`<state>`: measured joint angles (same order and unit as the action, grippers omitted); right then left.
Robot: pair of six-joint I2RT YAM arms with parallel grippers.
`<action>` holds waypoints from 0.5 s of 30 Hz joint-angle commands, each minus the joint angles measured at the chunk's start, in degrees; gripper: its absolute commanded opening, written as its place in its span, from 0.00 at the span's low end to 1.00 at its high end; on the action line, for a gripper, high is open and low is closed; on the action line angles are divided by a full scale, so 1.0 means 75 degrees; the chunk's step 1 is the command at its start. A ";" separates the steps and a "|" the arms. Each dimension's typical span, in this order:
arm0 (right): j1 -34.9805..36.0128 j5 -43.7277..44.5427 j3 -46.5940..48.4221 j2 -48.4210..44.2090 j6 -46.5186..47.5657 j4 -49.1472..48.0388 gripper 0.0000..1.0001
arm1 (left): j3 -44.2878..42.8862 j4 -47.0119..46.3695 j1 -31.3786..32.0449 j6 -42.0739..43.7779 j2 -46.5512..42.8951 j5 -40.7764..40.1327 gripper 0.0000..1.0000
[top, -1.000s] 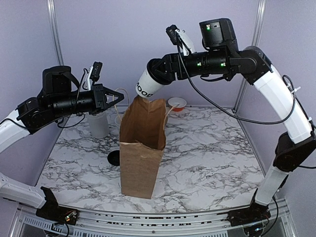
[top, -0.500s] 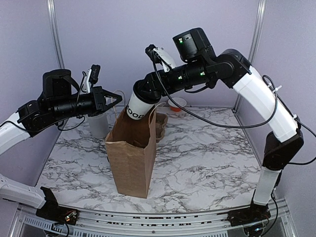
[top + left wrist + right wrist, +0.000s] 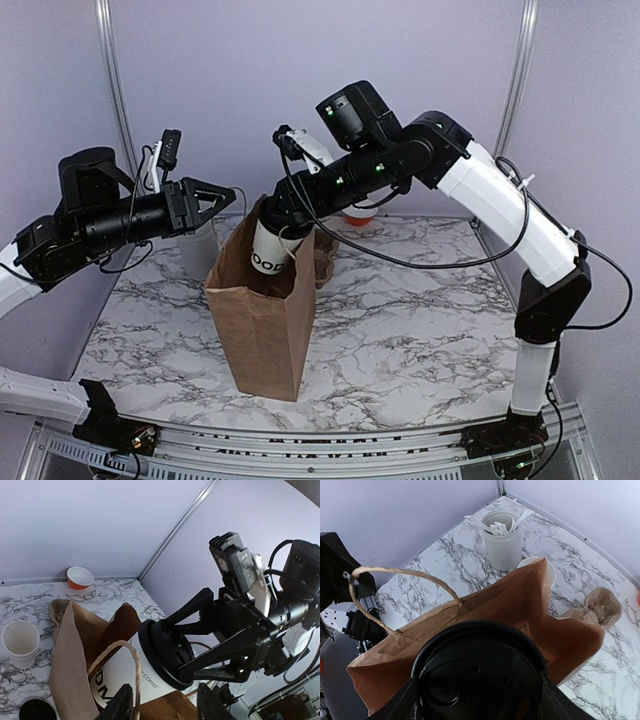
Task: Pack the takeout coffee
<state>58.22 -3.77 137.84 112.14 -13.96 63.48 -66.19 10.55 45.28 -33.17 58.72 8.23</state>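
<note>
Right gripper is clamped on the coffee at the lid end. The cup is tilted, its lower half down inside the mouth of the bag. My left gripper hangs just left of the bag, jaws apart and holding nothing, with the bag's handle looping right by its fingertips.
</note>
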 commanded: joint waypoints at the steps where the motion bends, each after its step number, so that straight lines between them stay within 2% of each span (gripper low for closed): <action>1: 0.0089 -0.0137 0.0304 0.0203 -0.0156 0.0142 0.62 | 0.0250 -0.0164 0.0022 0.0314 -0.0661 -0.0054 0.55; 4: 0.0089 -0.0086 0.0348 0.0307 -0.0193 0.0209 0.62 | 0.0417 -0.0044 0.0022 0.0478 -0.1071 -0.0154 0.65; 6: 0.0089 0.0011 0.0474 0.0339 -0.0213 0.0277 0.61 | 0.0535 0.0026 0.0016 0.0581 -0.1303 -0.0231 0.68; 11: 0.0061 0.0140 0.0621 0.0280 -0.0249 0.0252 0.62 | 0.0750 0.0550 0.0010 0.0571 -0.1510 -0.0809 0.67; 15: 0.0063 -0.0023 0.0570 0.0417 -0.0284 0.0327 0.61 | 0.1127 0.1296 -0.0045 0.0295 -0.1591 -0.2044 0.62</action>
<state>58.37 -3.57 140.62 114.74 -15.16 64.84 -60.73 13.13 45.28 -30.00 47.16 2.13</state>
